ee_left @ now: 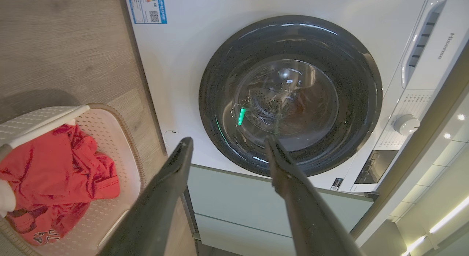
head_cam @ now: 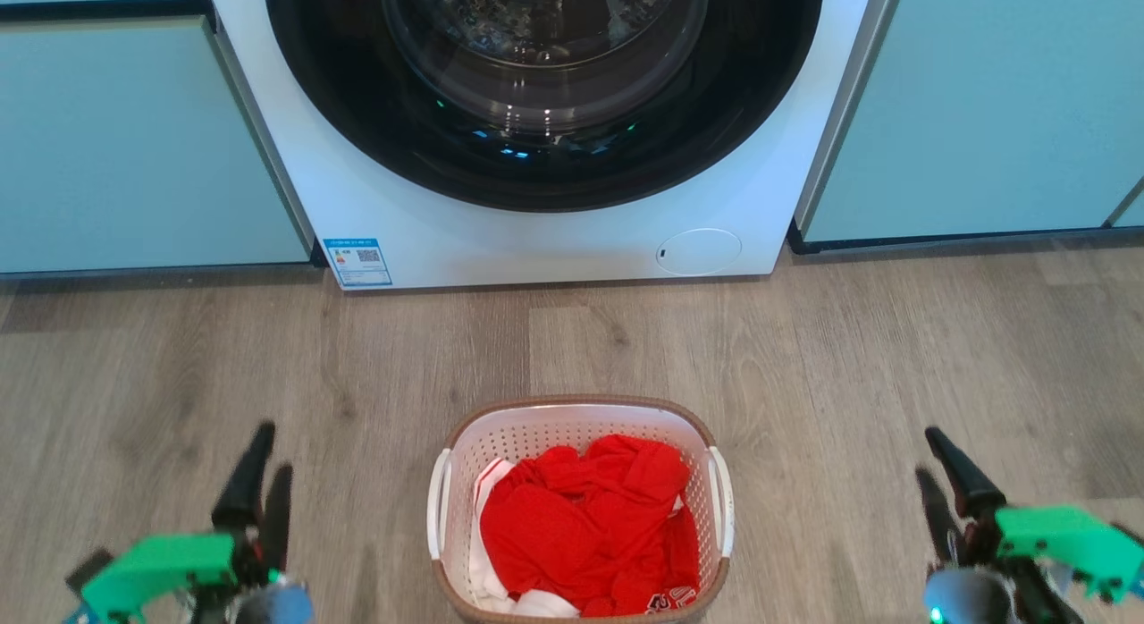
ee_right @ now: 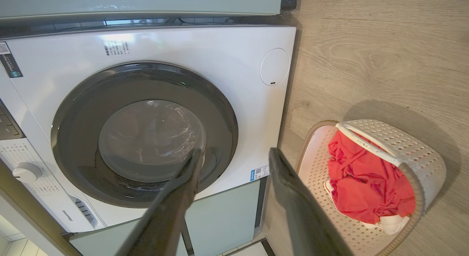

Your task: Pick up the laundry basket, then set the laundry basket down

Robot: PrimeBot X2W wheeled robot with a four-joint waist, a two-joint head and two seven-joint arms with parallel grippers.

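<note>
Well, the laundry basket (head_cam: 572,427) had its near rim cut off below, red clothes (head_cam: 581,517) hid its bottom, and left tool (head_cam: 272,447) and right tool (head_cam: 925,452) flanked it, fingers apart.

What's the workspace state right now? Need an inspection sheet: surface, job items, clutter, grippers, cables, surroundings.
Surface: wood-look floor, lying flat and even.
Job's things: laundry basket stands upright on the floor in front of the washer, with a gap between them. It holds red clothes and some white cloth. Nothing is gripping it.
Clutter: nothing seen.
Grippers: left gripper is open, to the basket's left and clear of its handle. Right gripper is open, to the basket's right and also clear.
Cables: nothing seen.
Surroundings: white front-loading washer with its round door shut, and pale green cabinets on both sides.
</note>
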